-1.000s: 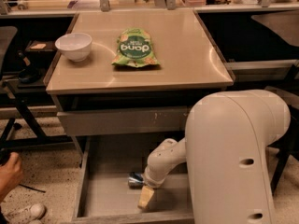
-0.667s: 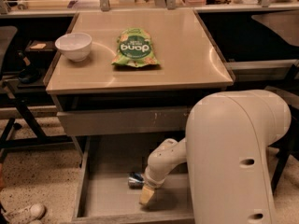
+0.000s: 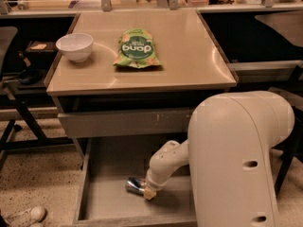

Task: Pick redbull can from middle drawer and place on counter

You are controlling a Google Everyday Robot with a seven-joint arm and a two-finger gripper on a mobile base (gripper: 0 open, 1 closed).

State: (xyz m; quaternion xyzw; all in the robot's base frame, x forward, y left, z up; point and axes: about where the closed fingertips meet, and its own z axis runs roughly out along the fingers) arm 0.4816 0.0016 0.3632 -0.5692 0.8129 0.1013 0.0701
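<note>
The redbull can [image 3: 134, 186] lies on its side on the floor of the open middle drawer [image 3: 102, 202], near the drawer's centre. My gripper [image 3: 148, 192] reaches down into the drawer and sits right against the can's right end, with the white wrist [image 3: 165, 163] above it. The contact between gripper and can is in view below the wrist. The beige counter [image 3: 189, 56] is the cabinet's top, above the drawer.
A white bowl [image 3: 75, 46] and a green snack bag [image 3: 137, 49] sit on the counter. A scratched grey drawer front [image 3: 125, 123] overhangs the open drawer. My arm's large white housing [image 3: 239, 160] fills the right foreground. A shoe [image 3: 27, 215] lies on the floor at left.
The gripper has partly closed, its tip closer to the can. The can has turned and shifted slightly left. A hand at the lower left has left the view.
</note>
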